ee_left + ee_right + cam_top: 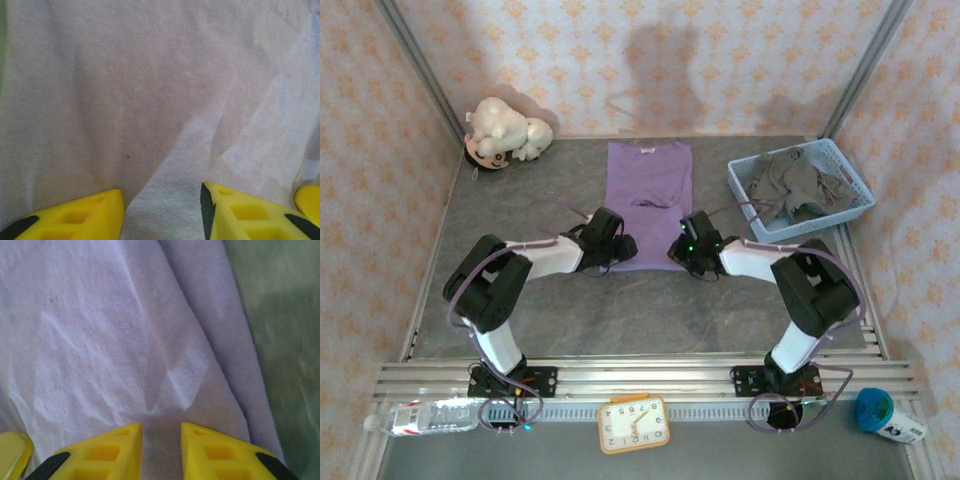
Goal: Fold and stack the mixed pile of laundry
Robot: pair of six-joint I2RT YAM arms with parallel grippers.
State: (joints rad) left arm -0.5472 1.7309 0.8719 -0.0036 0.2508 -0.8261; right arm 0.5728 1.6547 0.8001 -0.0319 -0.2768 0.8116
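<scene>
The lilac-purple shirt (650, 180) lies flat on the grey table, collar to the back. Both grippers sit at its near hem. My left gripper (620, 250) is at the left corner; in the left wrist view (162, 200) a raised fold of the shirt (150, 90) fills the gap between its yellow fingers (90, 215). My right gripper (686, 250) is at the right corner; in the right wrist view (161, 437) its fingers (115, 450) stand apart over the shirt (100, 330), and creases fan out from them. The dark grey-olive shirt (790, 185) lies crumpled in the basket.
A light blue lattice basket (847, 170) stands at the back right. A white plush toy (505, 130) sits in the back left corner. A clock (633, 425), a water bottle (425, 415) and a blue cup (875, 408) lie beyond the near rail. Bare table (280, 315) shows right of the shirt.
</scene>
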